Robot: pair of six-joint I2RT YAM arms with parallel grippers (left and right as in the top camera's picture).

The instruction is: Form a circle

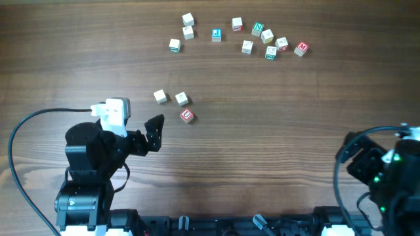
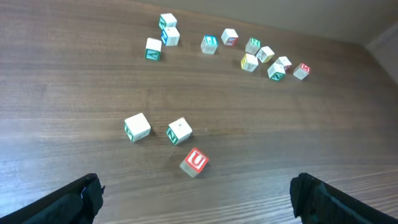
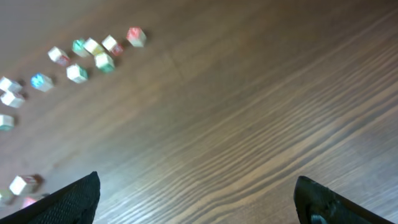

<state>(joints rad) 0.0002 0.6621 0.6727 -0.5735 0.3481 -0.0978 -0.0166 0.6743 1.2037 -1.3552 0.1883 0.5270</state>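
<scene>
Left fingers (image 2: 71, 200) and right fingers (image 3: 68, 200) both stand wide, empty. The cube cluster (image 1: 182, 98) lies just ahead of your left fingers, well apart from the right, so your left is nearer.

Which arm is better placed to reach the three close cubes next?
Probably left: the left end effector, open, hangs beside the three-cube cluster; the right end effector is far from it.

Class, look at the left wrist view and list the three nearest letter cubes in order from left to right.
blank-topped cube with a green side print → second green-printed cube → red U cube
</scene>
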